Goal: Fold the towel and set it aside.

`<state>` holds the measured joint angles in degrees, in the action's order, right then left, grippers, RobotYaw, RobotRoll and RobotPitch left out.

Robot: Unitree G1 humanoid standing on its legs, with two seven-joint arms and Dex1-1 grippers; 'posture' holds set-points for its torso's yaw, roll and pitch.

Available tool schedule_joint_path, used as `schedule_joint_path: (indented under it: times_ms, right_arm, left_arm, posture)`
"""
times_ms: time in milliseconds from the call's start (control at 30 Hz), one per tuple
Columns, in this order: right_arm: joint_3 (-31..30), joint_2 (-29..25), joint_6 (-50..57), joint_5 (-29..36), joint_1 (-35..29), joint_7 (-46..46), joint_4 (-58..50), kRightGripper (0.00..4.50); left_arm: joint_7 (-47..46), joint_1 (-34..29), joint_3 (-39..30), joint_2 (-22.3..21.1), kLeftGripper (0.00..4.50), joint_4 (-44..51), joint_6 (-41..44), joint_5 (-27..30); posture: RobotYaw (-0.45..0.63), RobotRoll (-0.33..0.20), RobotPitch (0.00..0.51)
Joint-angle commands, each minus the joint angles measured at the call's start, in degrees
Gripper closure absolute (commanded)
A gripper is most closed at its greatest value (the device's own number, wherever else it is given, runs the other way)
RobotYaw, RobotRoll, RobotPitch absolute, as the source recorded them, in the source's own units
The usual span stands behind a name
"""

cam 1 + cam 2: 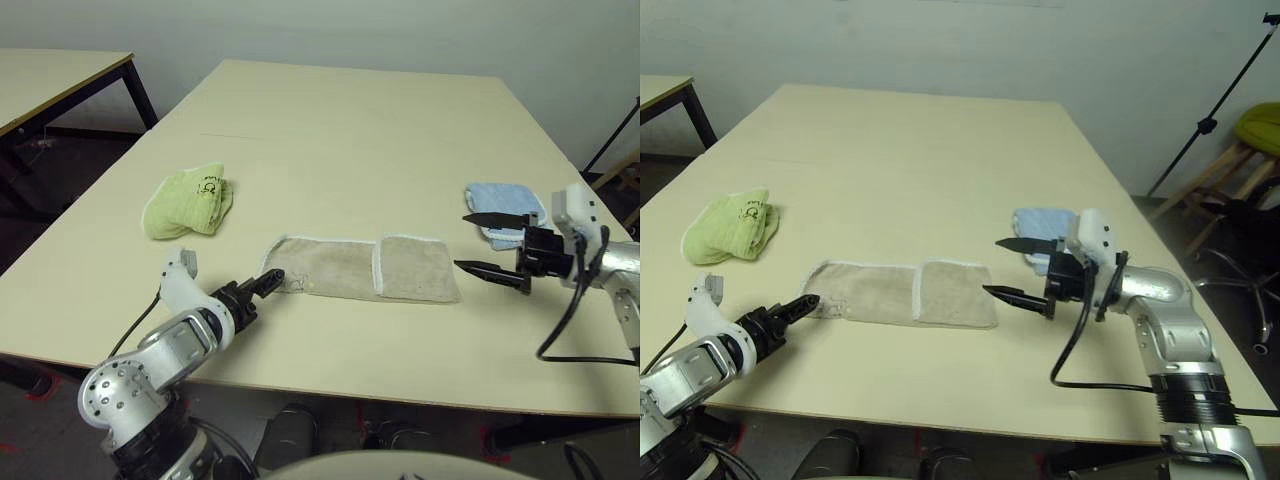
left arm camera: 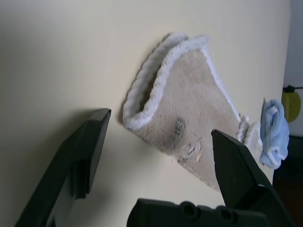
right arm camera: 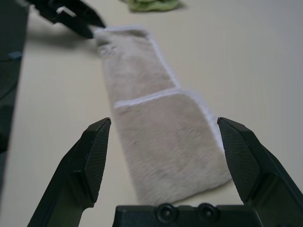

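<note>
The beige towel (image 1: 360, 268) lies as a long strip near the front of the table (image 1: 350, 130), its right third folded over on top with a white-edged seam across it. My left gripper (image 1: 268, 282) sits low at the towel's left end, open, and the rolled white-edged end (image 2: 156, 94) lies just ahead of its fingers, ungripped. My right gripper (image 1: 495, 243) hovers open a little to the right of the towel's right end, pointing along the strip (image 3: 142, 80). Nothing is held between its fingers (image 3: 94, 151).
A lime green folded towel (image 1: 188, 202) lies at the left of the table. A light blue folded towel (image 1: 505, 205) lies at the right, just behind my right gripper. A second table (image 1: 60, 75) stands at far left. A tripod (image 1: 1210, 125) and stool (image 1: 1240, 150) stand to the right.
</note>
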<state>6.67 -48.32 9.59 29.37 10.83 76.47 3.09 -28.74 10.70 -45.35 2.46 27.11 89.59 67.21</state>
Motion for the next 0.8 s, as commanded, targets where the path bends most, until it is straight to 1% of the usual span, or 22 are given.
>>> schedule_joint_path:
  times_ms: [33,267,300,367,467,500,633,700,733,800]
  right_arm:
    - [2.2,-2.3,2.7,2.0,-1.4,1.8,-2.2,0.00]
    - [3.0,-2.9,3.9,2.3,-2.9,1.9,-3.2,0.00]
    - [3.1,-2.9,4.0,2.3,-3.1,1.9,-3.3,0.00]
    - [3.1,-3.0,4.2,2.4,-3.5,1.9,-3.6,0.00]
    - [3.3,-3.2,4.4,2.3,-4.1,2.0,-3.6,0.00]
    - [3.3,-3.2,4.3,2.1,-4.1,2.0,-3.5,0.00]
    - [3.3,-3.0,4.2,2.0,-4.4,1.9,-3.5,0.00]
    - [3.2,-2.9,4.1,1.9,-4.7,2.0,-3.6,0.00]
    - [3.1,-2.9,4.0,1.8,-4.8,2.0,-3.4,0.00]
    - [3.1,-2.8,3.8,1.7,-4.9,2.1,-3.3,0.00]
  left_arm:
    - [-7.4,2.1,-0.9,9.1,0.03,-4.4,-3.6,4.3]
    - [-17.1,-1.2,10.6,3.9,0.03,-10.5,-14.6,19.3]
    - [-18.0,-1.3,12.3,3.1,0.21,-11.2,-16.1,21.0]
    - [-19.3,-1.6,15.6,1.3,0.68,-12.2,-19.3,24.9]
    - [-20.8,-2.4,20.3,-1.9,1.71,-13.1,-23.3,30.0]
    - [-21.2,-2.7,21.4,-2.9,2.04,-13.2,-24.6,31.0]
    - [-21.2,-3.9,25.3,-6.8,3.60,-13.3,-29.8,33.9]
    - [-20.6,-4.3,26.4,-8.8,4.26,-13.0,-32.1,34.7]
    - [-20.3,-4.3,26.8,-9.7,4.47,-12.9,-33.3,34.9]
    - [-19.1,-4.5,27.0,-12.1,4.47,-12.8,-35.1,35.0]
  posture:
    - [0.11,0.000,0.046]
    - [0.10,0.000,0.045]
    - [0.10,0.000,0.045]
    - [0.10,0.000,0.045]
    - [0.09,0.000,0.043]
    - [0.09,0.000,0.043]
    - [0.09,0.000,0.041]
    - [0.09,0.000,0.041]
    - [0.10,0.000,0.042]
    - [0.10,0.000,0.042]
